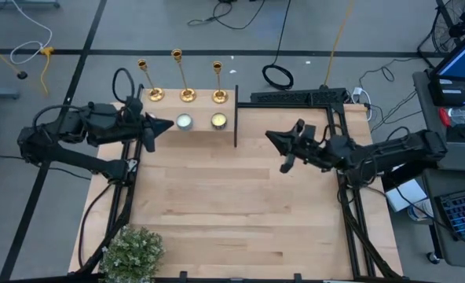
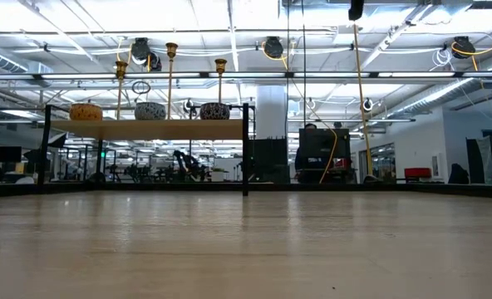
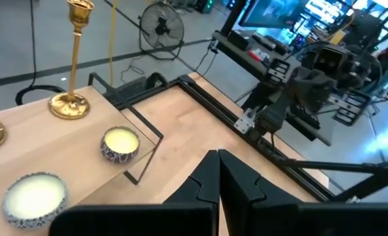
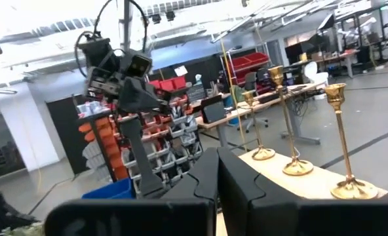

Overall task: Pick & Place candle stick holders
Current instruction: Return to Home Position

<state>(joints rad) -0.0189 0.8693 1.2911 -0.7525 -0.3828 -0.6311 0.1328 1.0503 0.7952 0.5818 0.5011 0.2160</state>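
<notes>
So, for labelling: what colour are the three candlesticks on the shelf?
Shiny gold candlesticks, clearest in the right wrist view.

We see three shiny gold candle stick holders (image 1: 187,95) at the far side. The white candle (image 1: 184,121) and the pale yellow candle (image 1: 218,120) sit in tins (image 3: 118,156) with a dark blue and white pattern. The table (image 1: 240,204) is light wood. The shelf frame (image 1: 236,118) is black. The plant (image 1: 132,251) at the near left is pale green.
</notes>
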